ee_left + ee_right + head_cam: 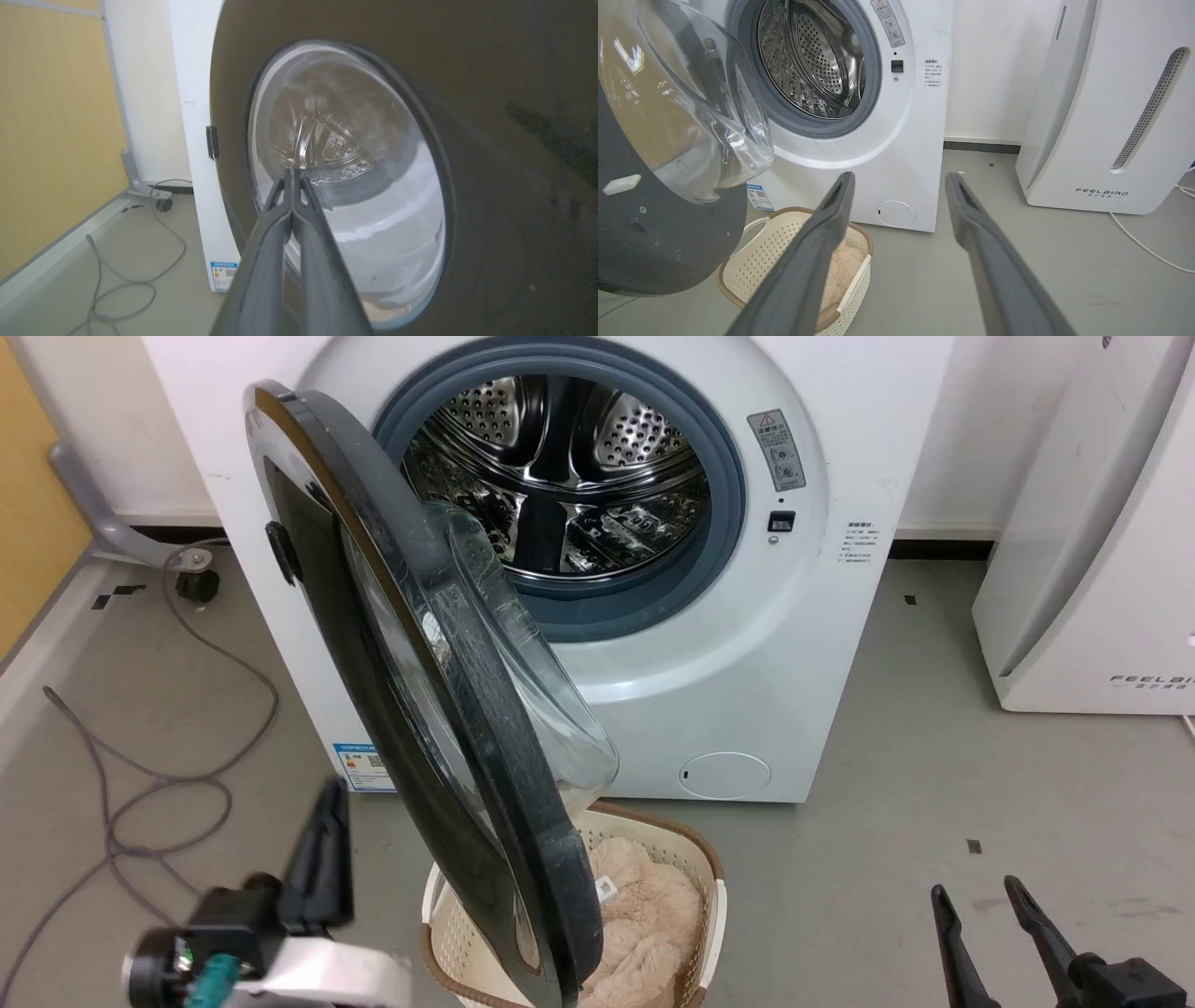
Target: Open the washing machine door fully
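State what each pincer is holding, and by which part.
Nothing is held. The left pincer is shut and empty, its tips facing the glass of the washing machine door. The right pincer is open and empty.

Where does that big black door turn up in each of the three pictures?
Head view: door slants from upper left to bottom centre, nearly edge-on.
Left wrist view: door covers the middle and right, with its glass in the centre.
Right wrist view: door sits at the left edge, glass bulging rightward.
Shared landmark: blue sticker.
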`<state>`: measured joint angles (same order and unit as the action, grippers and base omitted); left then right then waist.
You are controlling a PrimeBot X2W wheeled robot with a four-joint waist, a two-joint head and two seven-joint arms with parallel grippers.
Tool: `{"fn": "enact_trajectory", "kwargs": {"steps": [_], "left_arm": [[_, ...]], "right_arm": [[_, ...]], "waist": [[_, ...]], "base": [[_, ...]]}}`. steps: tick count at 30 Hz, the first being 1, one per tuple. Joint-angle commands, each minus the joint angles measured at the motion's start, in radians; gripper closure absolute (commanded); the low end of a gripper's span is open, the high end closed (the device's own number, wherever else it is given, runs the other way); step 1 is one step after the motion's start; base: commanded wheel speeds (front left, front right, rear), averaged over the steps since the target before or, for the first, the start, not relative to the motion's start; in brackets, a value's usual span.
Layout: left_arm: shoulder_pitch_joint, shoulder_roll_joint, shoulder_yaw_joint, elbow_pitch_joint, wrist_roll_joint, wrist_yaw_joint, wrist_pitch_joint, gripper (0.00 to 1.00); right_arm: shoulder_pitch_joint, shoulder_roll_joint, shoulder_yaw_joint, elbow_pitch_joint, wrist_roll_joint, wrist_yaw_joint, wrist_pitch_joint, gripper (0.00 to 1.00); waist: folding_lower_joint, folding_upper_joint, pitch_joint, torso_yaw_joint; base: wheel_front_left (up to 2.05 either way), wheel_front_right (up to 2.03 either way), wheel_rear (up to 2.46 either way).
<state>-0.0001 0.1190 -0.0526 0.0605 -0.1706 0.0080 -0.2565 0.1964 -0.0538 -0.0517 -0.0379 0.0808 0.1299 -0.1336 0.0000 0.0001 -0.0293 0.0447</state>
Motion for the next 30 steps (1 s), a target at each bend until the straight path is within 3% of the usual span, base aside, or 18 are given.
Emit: {"fn": "enact_trajectory", "kwargs": {"steps": [1,9,15,23,30], "left_arm": [[-0.012,0.008,0.004,-0.02,-0.001,0.006,-0.005,1.0],[-0.058,0.018,0.015,-0.31,0.015,0.028,-0.005,1.0],[-0.112,0.015,-0.024,-0.513,0.024,0.017,0.011,1.0],[-0.187,-0.005,-0.173,-0.657,0.008,-0.041,0.094,1.0],[-0.135,-0.011,-0.364,-0.645,-0.041,-0.092,0.211,1.0]], "right_arm": [[-0.002,0.004,0.0,0.004,0.005,0.001,-0.004,0.0],[-0.004,0.004,0.003,0.012,0.011,0.001,-0.007,0.0],[-0.006,0.004,0.003,0.017,0.014,0.001,-0.009,0.0],[-0.007,0.004,0.005,0.029,0.019,0.001,-0.012,0.0],[-0.006,0.004,0.002,0.038,0.02,0.001,-0.012,0.0]], "waist": [[0.0,-0.0001,0.001,0.0],[0.0,-0.0001,0.004,0.001],[0.0,-0.0001,0.006,0.001],[0.0,-0.0001,0.007,0.0],[0.0,-0.0001,0.01,0.002]], "base": [[0.0,0.0,0.0],[0.0,0.0,0.0],[0.0,0.0,0.0],[0.0,0.0,0.0],[0.0,0.0,0.0]]}}
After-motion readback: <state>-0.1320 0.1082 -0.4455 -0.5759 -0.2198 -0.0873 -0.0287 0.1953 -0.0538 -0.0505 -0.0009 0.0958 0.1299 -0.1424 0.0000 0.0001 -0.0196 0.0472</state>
